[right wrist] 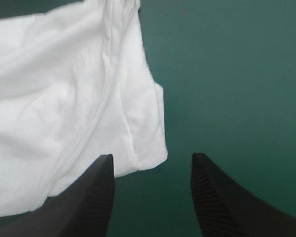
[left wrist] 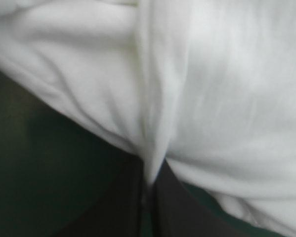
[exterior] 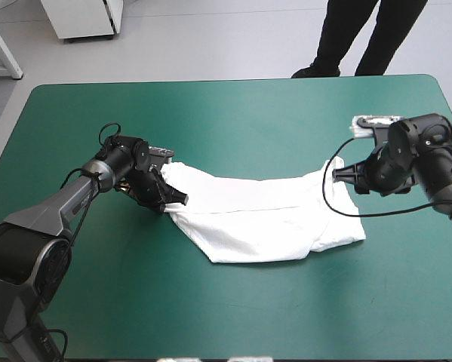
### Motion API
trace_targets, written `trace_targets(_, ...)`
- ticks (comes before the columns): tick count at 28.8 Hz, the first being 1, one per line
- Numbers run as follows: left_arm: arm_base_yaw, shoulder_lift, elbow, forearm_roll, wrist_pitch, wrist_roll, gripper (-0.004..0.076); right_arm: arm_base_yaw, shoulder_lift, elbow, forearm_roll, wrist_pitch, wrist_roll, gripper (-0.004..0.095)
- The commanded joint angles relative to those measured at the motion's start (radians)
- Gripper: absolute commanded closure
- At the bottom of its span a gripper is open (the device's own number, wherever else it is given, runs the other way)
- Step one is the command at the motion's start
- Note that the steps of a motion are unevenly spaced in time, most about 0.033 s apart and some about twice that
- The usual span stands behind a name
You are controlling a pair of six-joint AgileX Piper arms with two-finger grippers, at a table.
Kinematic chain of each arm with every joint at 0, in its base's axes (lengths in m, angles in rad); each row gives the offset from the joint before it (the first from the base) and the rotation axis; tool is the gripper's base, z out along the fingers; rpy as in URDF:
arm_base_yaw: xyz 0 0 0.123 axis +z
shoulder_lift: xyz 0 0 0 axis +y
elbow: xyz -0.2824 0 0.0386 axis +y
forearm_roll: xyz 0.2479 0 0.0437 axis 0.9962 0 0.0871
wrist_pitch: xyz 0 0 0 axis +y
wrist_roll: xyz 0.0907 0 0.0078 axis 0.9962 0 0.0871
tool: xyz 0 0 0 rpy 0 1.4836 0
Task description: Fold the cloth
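Now, with left fingers (left wrist: 115, 210) clenched on the T-shirt (exterior: 263, 215), close the spread right fingers (right wrist: 222, 202) onto the corner (just ahead) before lifting off the tabletop (exterior: 210, 121).

No text, label, brand, number or sign can be read in any of the views. The white short-sleeved T-shirt (exterior: 263, 219) shows only plain fabric, and the teal-green table cover (exterior: 210, 121) is a bare, even surface with no print on it.
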Motion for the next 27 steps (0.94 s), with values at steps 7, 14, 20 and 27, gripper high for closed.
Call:
trace_targets(7,-0.005,-0.003,-0.003,-0.037,-0.056,0.012,0.0734,-0.006,-0.033,0.255,0.035,-0.210,0.025,0.0417)
trace_targets(14,-0.005,-0.003,-0.003,-0.037,-0.056,0.012,0.0734,-0.006,-0.018,0.384,0.035,-0.368,0.066,0.0421)
trace_targets(20,-0.005,-0.003,-0.003,-0.037,-0.050,0.016,0.0734,-0.006,0.077,0.407,0.035,-0.421,0.081,0.0422)
trace_targets(27,-0.005,-0.019,-0.005,-0.037,-0.029,0.019,0.0734,-0.006,0.166,0.407,0.090,-0.394,0.092,0.0777)
